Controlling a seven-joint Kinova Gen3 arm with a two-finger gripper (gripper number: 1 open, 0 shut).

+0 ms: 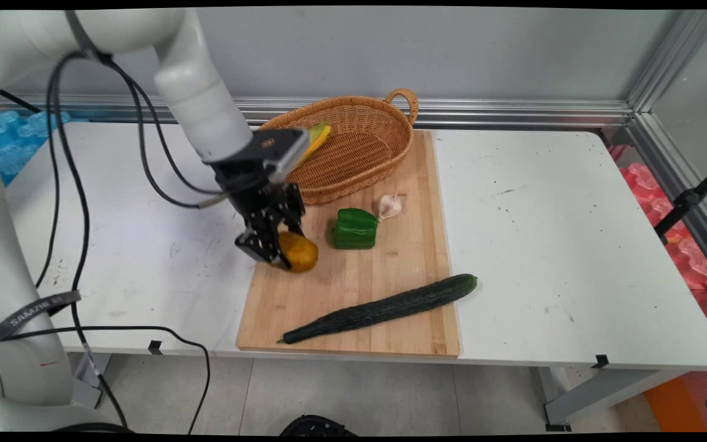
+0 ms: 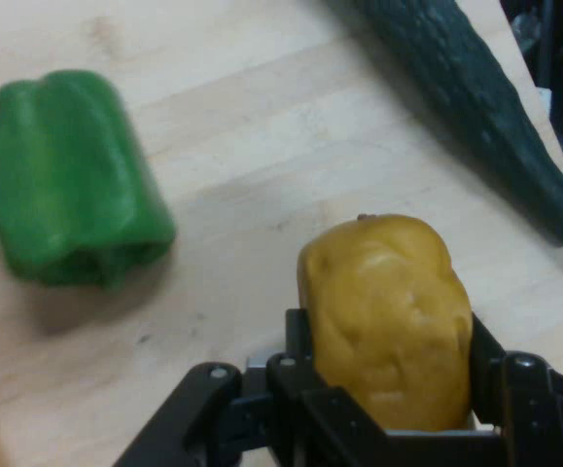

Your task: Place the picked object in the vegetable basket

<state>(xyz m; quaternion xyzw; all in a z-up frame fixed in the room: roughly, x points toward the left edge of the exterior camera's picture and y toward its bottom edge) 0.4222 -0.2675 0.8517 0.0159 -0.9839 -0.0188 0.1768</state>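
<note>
The gripper pinches a yellow potato lengthwise between its fingers, low over the cutting board, green pepper at three o'clock nearby.

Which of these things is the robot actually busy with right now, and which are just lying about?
Busy with:
- end effector, shut on the potato
- cutting board under it

Lying about:
- green pepper, on the board
- garlic, on the board
- cucumber, on the board
- basket with a corn cob inside
</note>
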